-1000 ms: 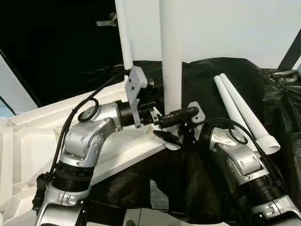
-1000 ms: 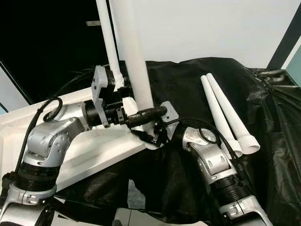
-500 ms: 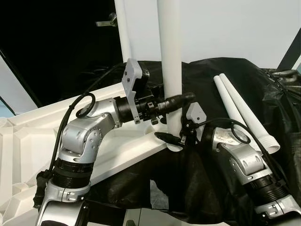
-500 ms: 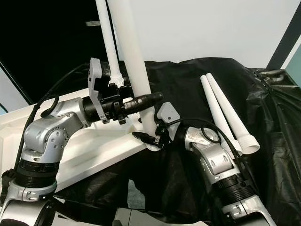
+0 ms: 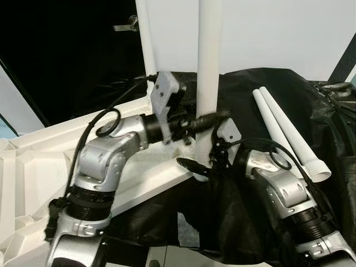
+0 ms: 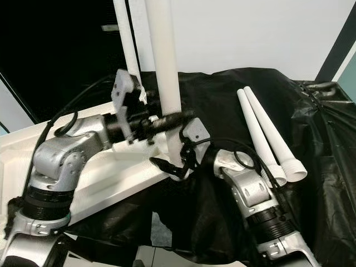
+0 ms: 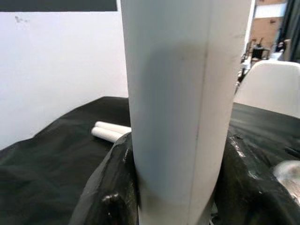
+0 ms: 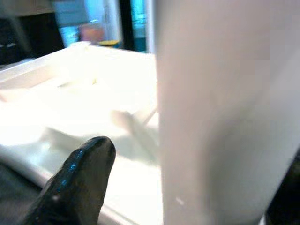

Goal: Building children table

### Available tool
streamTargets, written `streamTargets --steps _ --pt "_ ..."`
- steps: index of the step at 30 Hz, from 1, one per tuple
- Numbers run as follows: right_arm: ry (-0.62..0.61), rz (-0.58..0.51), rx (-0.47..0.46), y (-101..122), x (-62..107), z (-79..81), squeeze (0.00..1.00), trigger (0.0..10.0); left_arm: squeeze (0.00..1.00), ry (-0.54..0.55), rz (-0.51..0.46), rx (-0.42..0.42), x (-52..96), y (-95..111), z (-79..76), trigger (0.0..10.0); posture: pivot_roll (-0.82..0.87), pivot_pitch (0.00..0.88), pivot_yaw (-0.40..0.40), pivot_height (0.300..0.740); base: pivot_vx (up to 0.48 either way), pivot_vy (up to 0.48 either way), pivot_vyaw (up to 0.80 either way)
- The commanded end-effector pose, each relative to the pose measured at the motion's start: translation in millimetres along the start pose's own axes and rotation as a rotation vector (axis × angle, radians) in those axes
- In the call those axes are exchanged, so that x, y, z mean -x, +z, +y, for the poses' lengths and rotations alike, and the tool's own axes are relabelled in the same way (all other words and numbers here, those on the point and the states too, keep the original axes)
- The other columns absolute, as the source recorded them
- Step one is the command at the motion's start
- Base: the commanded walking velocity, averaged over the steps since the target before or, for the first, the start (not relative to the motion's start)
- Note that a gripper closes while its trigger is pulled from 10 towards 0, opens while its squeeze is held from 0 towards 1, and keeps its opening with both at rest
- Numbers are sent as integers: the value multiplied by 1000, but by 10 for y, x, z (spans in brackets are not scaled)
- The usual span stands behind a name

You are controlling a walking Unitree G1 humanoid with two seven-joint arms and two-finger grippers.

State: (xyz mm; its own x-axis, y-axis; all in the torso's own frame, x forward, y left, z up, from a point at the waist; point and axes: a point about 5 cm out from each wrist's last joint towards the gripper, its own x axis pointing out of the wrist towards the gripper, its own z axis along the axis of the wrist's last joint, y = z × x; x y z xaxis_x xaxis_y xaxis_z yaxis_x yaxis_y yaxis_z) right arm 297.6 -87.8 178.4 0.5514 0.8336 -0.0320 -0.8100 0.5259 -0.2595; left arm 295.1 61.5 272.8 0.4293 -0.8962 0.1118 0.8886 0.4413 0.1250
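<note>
Left gripper fingers closed around upright white leg on white tabletop — right gripper fingers open at leg's base.

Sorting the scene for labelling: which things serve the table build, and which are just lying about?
In the job: upright leg; white tabletop; second standing leg; two spare legs; left gripper; right gripper.

Lying about: black sheet; door handle.

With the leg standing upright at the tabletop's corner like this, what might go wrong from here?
1. The left gripper clamps the upright leg low down; the long part above could tip and wrench out of line.
2. The tabletop overhangs the black sheet, so pushing could shift it.
3. The two spare legs lie on sloping sheet and might roll.
</note>
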Motion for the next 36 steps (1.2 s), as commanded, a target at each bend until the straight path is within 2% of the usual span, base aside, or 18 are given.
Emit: streamTargets --steps 1,2,4,7,8,9,10,12,14,16,23,25,30,31,32,34,35,36 --pt "-14 10 7 12 0 -7 0 10000 0 24 8 -12 -22 19 11 10000 63 0 30 740 0 0 0" --pt "-103 8 2 3 -63 3 0 10000 0 114 33 -35 -78 20 48 10000 67 0 32 740 0 0 0" --pt "-103 8 2 3 -63 3 0 10000 0 114 33 -35 -78 20 48 10000 67 0 32 740 0 0 0" --pt "-230 -2 -7 -11 -151 44 0 10000 0 225 63 -57 -134 52 97 10000 68 0 36 740 0 0 0" --pt "-230 -2 -7 -11 -151 44 0 10000 0 225 63 -57 -134 52 97 10000 68 0 36 740 0 0 0" --pt "-309 -3 -15 -20 -197 63 0 10000 0 269 62 -52 -155 72 108 10000 69 0 39 740 0 0 0" --pt "-309 -3 -15 -20 -197 63 0 10000 0 269 62 -52 -155 72 108 10000 69 0 39 740 0 0 0" --pt "-407 3 -41 -32 -243 48 0 10000 0 288 52 -48 -190 96 77 10000 72 0 38 740 0 0 0" --pt "-442 6 -51 -38 -261 39 0 10000 0 296 48 -46 -209 110 60 10000 72 0 38 740 0 0 0" --pt "-529 -4 -40 -37 -286 -18 0 10000 0 305 38 -52 -264 153 11 10000 78 0 36 740 0 0 0" --pt "-612 -18 -34 -39 -294 -91 0 10000 0 301 27 -46 -329 186 -39 10000 88 0 31 740 0 0 0" --pt "-646 -38 -36 -20 -336 -110 0 10000 0 301 16 -32 -385 230 -89 10000 90 0 32 740 0 0 0" --pt "-664 -40 -18 -7 -363 -119 0 10000 0 302 11 -24 -414 249 -125 10000 92 0 31 740 0 0 0" --pt "-665 -47 -15 1 -377 -110 0 7412 0 303 10 -22 -422 253 -132 10000 93 0 32 740 0 0 0" --pt "-666 -51 -10 6 -387 -101 0 7059 0 304 9 -21 -430 257 -136 10000 94 0 29 740 0 0 0" --pt "-666 -54 -6 10 -393 -94 0 7059 0 304 8 -20 -434 259 -137 10000 94 0 29 740 0 0 0" --pt "-670 -55 -7 6 -399 -89 0 4745 0 305 7 -18 -438 262 -138 10000 94 0 29 740 0 0 0" --pt "-674 -56 -11 1 -402 -86 0 4745 0 306 6 -18 -441 264 -137 10000 94 0 29 740 0 0 0"
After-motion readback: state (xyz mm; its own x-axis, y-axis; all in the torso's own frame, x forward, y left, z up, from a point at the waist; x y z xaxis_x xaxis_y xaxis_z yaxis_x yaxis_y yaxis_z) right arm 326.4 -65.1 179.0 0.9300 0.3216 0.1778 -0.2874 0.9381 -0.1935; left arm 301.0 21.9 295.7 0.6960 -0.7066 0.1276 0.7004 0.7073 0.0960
